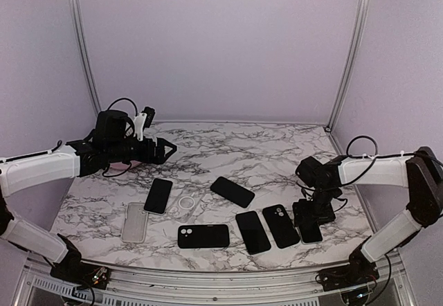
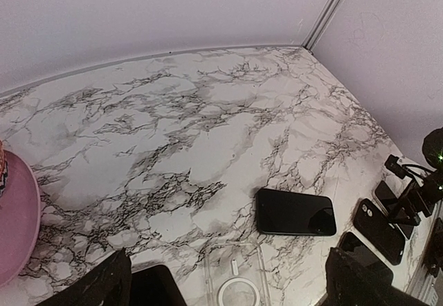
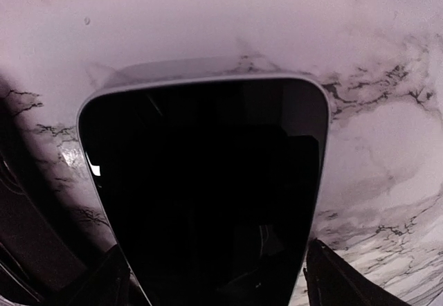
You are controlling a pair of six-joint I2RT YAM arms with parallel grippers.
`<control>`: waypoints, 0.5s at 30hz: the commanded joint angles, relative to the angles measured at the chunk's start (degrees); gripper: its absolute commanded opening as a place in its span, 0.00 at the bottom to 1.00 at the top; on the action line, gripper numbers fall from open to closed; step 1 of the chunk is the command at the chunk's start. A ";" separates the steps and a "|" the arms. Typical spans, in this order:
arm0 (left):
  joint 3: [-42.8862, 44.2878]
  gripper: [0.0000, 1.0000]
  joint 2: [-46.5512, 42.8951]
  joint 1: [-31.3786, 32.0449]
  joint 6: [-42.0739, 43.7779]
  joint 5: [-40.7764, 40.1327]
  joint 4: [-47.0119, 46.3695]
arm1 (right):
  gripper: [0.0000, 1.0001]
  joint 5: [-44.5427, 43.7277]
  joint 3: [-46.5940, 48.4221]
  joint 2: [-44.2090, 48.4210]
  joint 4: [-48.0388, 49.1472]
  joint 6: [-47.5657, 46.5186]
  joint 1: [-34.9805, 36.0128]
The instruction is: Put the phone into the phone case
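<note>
- At 4 o'clock on the marble table [image 1: 277, 147], the right gripper [image 1: 313, 214] sits low over a black phone [image 1: 309, 232], the rightmost of the near row.
- Seen from the right wrist, that phone lies flat on the marble with its glossy dark face up and a silver rim around it. It fills the space between the fingers [image 3: 104, 282].
- Those fingers are spread to the phone's width, one at each long edge. I cannot tell whether they pinch it or only bracket it.
- At 10 o'clock the left gripper [image 1: 165, 148] hangs above the table, pointing toward 3 o'clock. Its wrist view shows the fingers [image 2: 97, 285] wide apart with nothing between them.
- Near the centre, toward 7 o'clock, lies a clear case with a ring [image 1: 184, 205]. A second black phone [image 1: 158, 195] lies just beside it at its 9 o'clock.
- A plain clear case [image 1: 133, 221] lies at 8 o'clock, near the front edge.
- An angled black phone [image 1: 232, 191] rests at the table's centre.
- At 6 o'clock is a black slab with a camera spot [image 1: 203, 236]; I cannot tell if it is a case or a phone back.
- Two more dark slabs [image 1: 252, 231] lie between it and the right gripper.
</note>
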State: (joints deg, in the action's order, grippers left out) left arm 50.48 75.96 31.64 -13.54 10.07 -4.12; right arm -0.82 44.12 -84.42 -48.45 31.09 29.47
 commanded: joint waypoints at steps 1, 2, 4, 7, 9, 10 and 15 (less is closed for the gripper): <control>0.41 0.99 0.67 0.18 0.43 0.68 2.05 | 0.82 -1.01 0.51 -2.68 1.61 -0.33 0.79; 0.49 0.99 0.67 0.18 0.61 0.50 2.14 | 0.81 -0.78 0.31 -3.02 1.82 -0.40 0.87; 0.50 0.99 0.68 0.16 0.93 0.12 2.25 | 0.78 -0.63 0.24 -3.57 2.07 -0.42 1.10; 0.63 0.99 0.85 0.18 1.16 -0.03 2.45 | 0.70 -0.14 0.35 -3.82 2.40 -0.79 1.19; 0.67 0.99 1.07 0.18 1.17 0.24 2.53 | 0.61 0.03 0.73 -3.83 2.37 -1.33 1.18; 0.72 0.99 1.11 0.18 1.20 0.31 2.58 | 0.58 -0.30 1.08 -3.76 1.98 -1.48 1.20; 0.73 0.99 1.64 0.18 1.39 0.37 2.63 | 0.54 -4.28 3.93 -1.27 -0.11 -2.86 1.21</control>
State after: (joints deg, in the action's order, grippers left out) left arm 50.50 76.90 31.64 -12.84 10.04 -2.66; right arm -1.28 45.84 -86.08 -48.93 29.69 30.06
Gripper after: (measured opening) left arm 0.989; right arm 0.725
